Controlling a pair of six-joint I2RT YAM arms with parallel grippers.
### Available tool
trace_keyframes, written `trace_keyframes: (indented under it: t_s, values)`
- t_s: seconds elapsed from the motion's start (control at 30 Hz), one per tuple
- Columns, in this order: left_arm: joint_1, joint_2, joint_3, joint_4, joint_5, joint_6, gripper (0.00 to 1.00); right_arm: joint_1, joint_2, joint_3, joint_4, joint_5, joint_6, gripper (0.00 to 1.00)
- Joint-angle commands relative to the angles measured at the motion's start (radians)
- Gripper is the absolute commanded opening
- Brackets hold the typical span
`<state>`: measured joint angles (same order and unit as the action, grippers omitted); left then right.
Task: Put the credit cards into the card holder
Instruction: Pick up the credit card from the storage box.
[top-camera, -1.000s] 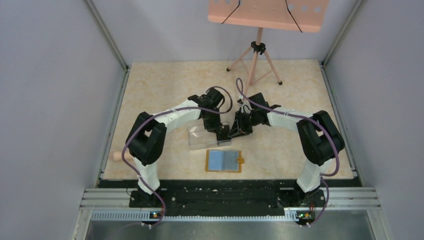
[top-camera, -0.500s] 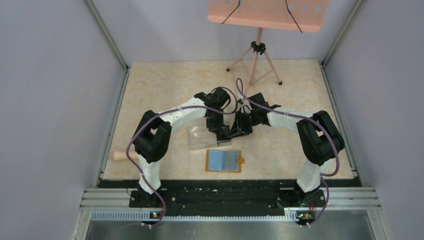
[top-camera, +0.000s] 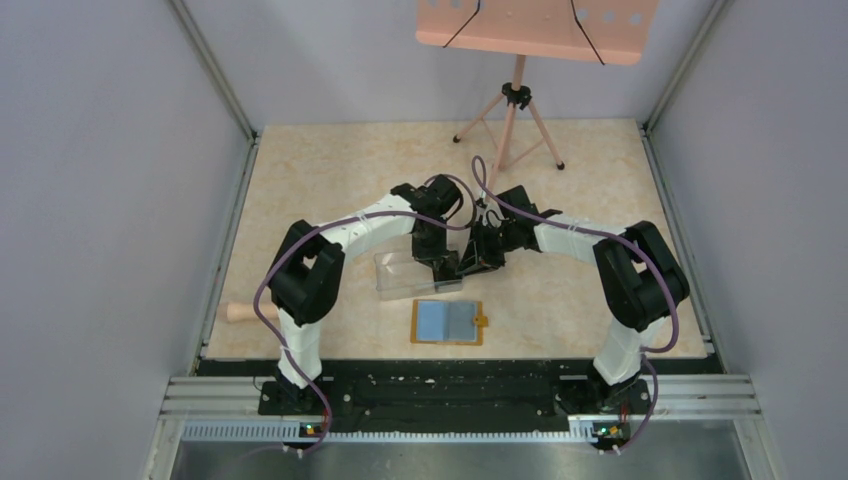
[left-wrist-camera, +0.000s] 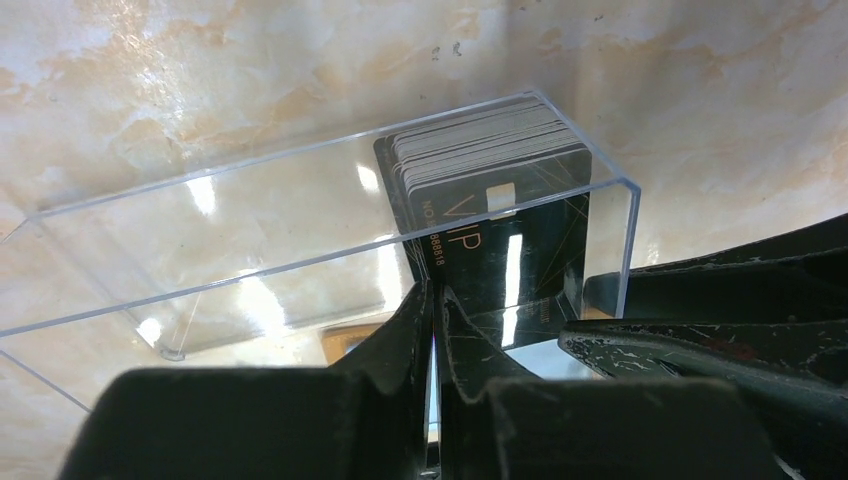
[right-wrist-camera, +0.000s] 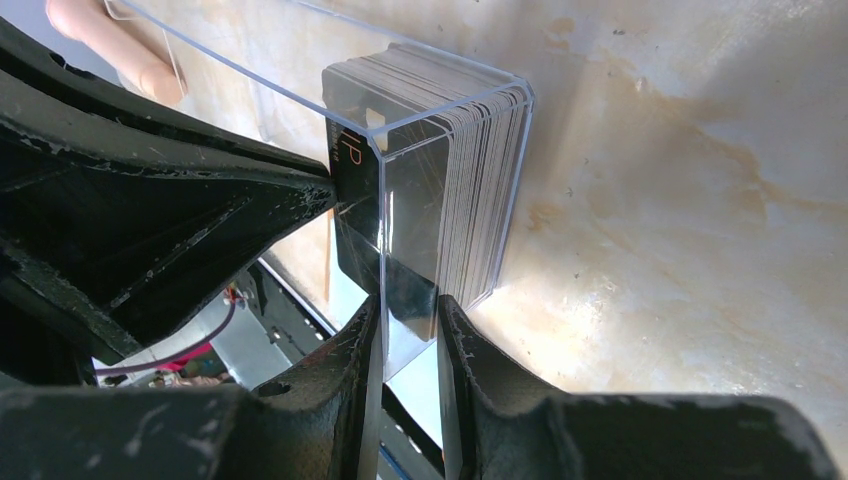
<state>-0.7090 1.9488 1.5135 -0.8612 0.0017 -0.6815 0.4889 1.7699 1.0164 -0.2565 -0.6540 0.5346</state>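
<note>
Looking down, the top view shows one card holder lying open near the front edge, apart from one clear box where both grippers meet. The left wrist view shows one stack of credit cards standing in the box's end, too many to count. The left gripper is pinched nearly closed at the box wall. The right wrist view shows the right gripper clamped narrowly on the box's corner.

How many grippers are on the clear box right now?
1. The left gripper is pinched shut on nothing, at one long side wall of the clear box. The right gripper is closed over the box's end wall, right beside the card stack.
</note>
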Motion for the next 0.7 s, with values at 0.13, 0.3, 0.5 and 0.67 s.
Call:
trace_keyframes:
  t_s: [0.13, 0.3, 0.5, 0.67]
  values:
    - [-0.015, -0.034, 0.060, -0.015, -0.040, -0.002, 0.03, 0.014, -0.018, 0.013, 0.010, -0.028, -0.005, 0.17]
    - [-0.019, -0.040, 0.078, -0.026, -0.048, -0.001, 0.03, 0.014, -0.017, 0.011, 0.008, -0.028, -0.005, 0.17]
    - [-0.016, -0.045, 0.056, -0.030, -0.045, -0.010, 0.13, 0.015, -0.016, 0.009, 0.006, -0.024, -0.008, 0.17]
    - [0.006, -0.067, -0.030, 0.032, 0.010, -0.040, 0.21, 0.015, -0.010, 0.006, 0.005, -0.028, -0.011, 0.17]
